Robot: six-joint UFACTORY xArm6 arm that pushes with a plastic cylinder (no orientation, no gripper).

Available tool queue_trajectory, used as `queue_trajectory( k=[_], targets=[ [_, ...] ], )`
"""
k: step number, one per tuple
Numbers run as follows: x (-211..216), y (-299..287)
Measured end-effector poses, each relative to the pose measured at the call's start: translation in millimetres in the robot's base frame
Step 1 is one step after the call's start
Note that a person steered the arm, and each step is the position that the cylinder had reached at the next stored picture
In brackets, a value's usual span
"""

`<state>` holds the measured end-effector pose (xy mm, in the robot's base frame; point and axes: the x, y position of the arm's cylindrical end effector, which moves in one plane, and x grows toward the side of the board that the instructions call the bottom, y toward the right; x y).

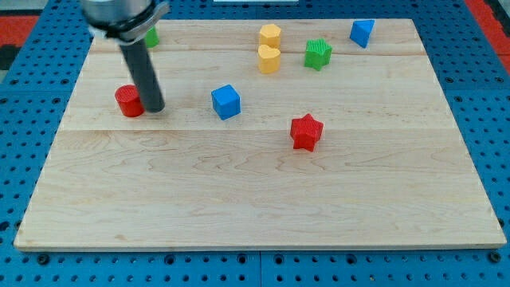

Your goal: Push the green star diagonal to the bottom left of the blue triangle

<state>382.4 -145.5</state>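
The green star (318, 53) sits near the view's top right of the wooden board (255, 191). The blue triangle (362, 33) lies up and to the right of it, near the board's top edge. My tip (154, 108) rests at the view's left, touching the right side of a red cylinder (128, 101), far to the left of the green star.
A blue cube (225, 102) sits mid-board. A red star (306, 131) lies right of centre. Two yellow blocks (269, 58) (270, 35) stand just left of the green star. A green block (151, 37) peeks out behind the rod at top left.
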Motion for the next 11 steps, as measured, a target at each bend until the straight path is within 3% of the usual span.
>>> queue_trajectory(
  k=[2,8,9,11],
  targets=[
    [-94,63],
    [-124,135],
    [-124,179],
    [-88,230]
  ],
)
